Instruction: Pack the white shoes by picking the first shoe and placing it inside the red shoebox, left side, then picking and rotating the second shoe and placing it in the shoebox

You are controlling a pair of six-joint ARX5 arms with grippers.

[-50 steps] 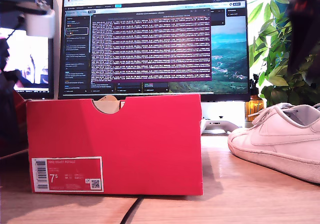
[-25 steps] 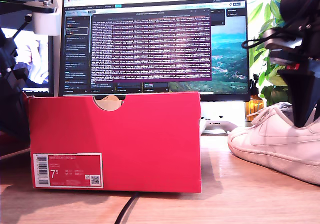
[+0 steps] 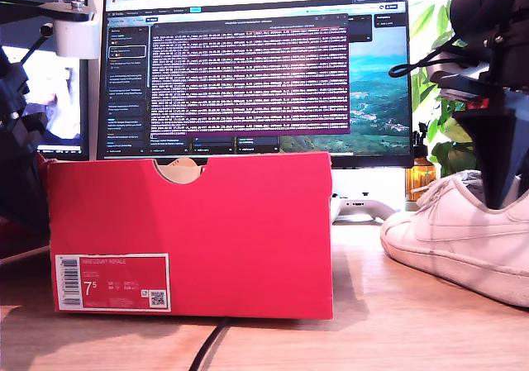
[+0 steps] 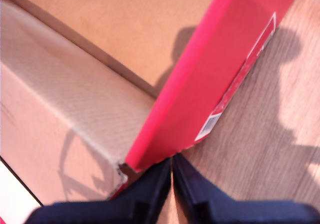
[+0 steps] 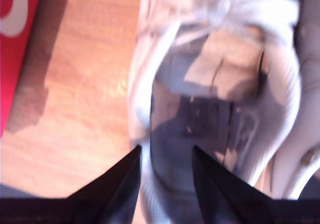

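Note:
The red shoebox [image 3: 190,239] stands open on the wooden table towards the exterior view's left, its inside [image 4: 100,44] bare cardboard. My first gripper [image 4: 171,170] is shut, with its fingertips right at the box's label-side corner [image 4: 150,159]. The first arm [image 3: 16,173] is dark at the exterior view's left edge. A white shoe [image 3: 463,239] lies at the exterior view's right. My second gripper [image 3: 496,197] reaches down into the shoe's heel. It is open [image 5: 166,149], one finger outside the shoe's side wall [image 5: 145,99], the other inside the opening.
A large monitor [image 3: 256,65] stands behind the box, with a plant [image 3: 438,65] and an amber bottle [image 3: 420,177] at the exterior view's right. A black cable [image 3: 211,346] runs out from under the box. The box's red side with white lettering [image 5: 12,34] lies beside the shoe.
My second arm dropped from the exterior view's top right onto the shoe's heel, then held there. The first arm lowered beside the box, which shifted slightly.

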